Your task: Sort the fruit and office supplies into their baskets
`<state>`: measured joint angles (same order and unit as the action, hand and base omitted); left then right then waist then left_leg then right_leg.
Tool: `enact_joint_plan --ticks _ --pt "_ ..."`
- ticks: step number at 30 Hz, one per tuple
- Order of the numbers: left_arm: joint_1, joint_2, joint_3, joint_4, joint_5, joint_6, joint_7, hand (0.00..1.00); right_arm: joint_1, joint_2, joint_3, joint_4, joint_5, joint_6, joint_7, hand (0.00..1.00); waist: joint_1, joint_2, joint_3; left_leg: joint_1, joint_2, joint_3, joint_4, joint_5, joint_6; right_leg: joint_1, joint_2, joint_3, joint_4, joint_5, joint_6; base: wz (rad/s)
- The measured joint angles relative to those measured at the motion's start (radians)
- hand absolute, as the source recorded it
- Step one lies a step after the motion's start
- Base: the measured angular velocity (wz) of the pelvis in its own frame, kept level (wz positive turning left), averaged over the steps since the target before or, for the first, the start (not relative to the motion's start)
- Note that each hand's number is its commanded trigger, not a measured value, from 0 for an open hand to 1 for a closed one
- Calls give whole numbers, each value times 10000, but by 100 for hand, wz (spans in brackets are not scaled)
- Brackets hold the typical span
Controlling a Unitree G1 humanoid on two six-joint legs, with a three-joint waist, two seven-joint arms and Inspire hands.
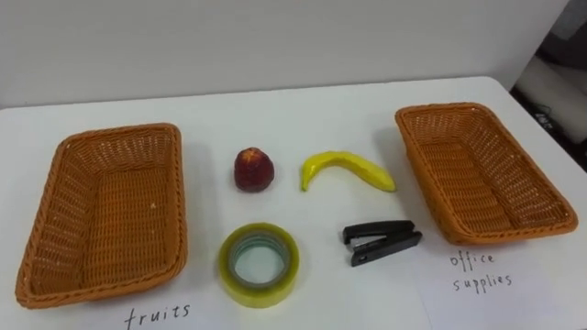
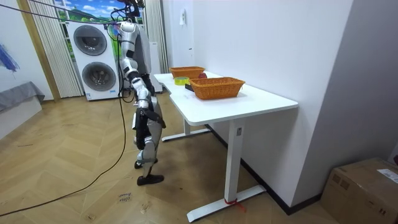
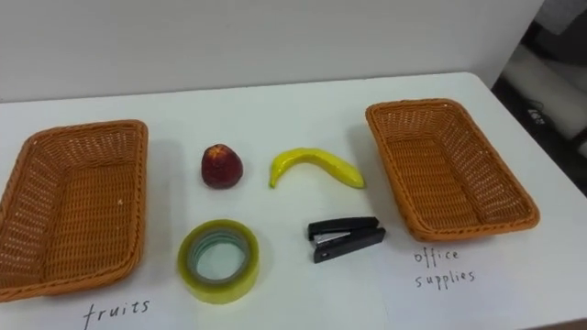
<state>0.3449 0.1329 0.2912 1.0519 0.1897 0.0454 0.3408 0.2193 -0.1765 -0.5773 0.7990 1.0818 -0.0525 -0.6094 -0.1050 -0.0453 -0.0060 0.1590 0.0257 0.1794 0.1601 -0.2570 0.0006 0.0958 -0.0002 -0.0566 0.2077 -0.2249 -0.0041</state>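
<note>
Left basket (image 1: pixel 119 135): empty, and the handwriting in front of it marks it for fruit. A fruit set on its rim could tip back out onto the table (image 1: pixel 303 110).
Apple (image 1: pixel 252 170): sits just right of the left basket. It is round (and probably slick), so a loose grasp may send it rolling.
Tape roll (image 1: pixel 286 261): lies flat near the front edge, closer to the fruit basket than to its own, so a mix-up is likely.
Banana (image 1: pixel 348 168): lies near the right basket (image 1: pixel 449 108), which is the wrong one for it.
Stapler (image 1: pixel 381 241): lies low and flat just beside the right basket, so fingers may skid off it.
Right basket: empty.
Right hand (image 2: pixel 151 102): hangs by the robot's side, short of the table. It is open.
</note>
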Motion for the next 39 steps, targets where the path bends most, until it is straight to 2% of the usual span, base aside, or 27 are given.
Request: enact_joint_plan --ticks 7,12,17,19,25,31,39 --pt "75 -28 -16 -155 35 -102 -99 0 68 2 -21 -2628 -1653 -548 -1929 0 103 -24 16 -271 0 63 61 2 1 -283 2 55 -15 -3 5 -2" --pt "116 -12 -26 -339 87 -108 -302 0 -64 -192 -25 -3848 -2367 -793 -2684 0 216 -35 50 -264 2 64 55 6 1 -269 8 48 -43 0 3 0" --pt "119 -8 -41 -344 93 -130 -399 0 -316 -253 -28 -4356 -3443 -815 -3190 0 254 -50 52 -249 1 63 49 6 1 -261 3 38 -31 2 3 0" --pt "126 20 -201 -323 108 -135 -405 0 -313 -245 12 -5161 -4069 -818 -3521 0 297 -28 68 -285 0 57 49 6 1 -288 -2 39 -14 1 4 0" --pt "134 23 -243 -193 193 -255 -412 0 -201 -240 151 -6855 -5786 -1028 -3841 0 392 -36 82 -257 1 54 57 6 1 -300 5 43 -30 2 3 -1" --pt "164 65 -593 -170 210 -305 -402 0 -115 -242 490 -7958 -6289 -1293 -4041 0 591 -66 71 -257 -2 52 65 6 1 -298 4 41 -20 2 3 0" --pt "178 70 -626 -91 217 -394 -473 0 -230 -247 639 -8639 -6852 -1293 -3780 0 610 -112 67 -259 0 -18 70 7 1 -275 -3 -45 20 2 3 2"
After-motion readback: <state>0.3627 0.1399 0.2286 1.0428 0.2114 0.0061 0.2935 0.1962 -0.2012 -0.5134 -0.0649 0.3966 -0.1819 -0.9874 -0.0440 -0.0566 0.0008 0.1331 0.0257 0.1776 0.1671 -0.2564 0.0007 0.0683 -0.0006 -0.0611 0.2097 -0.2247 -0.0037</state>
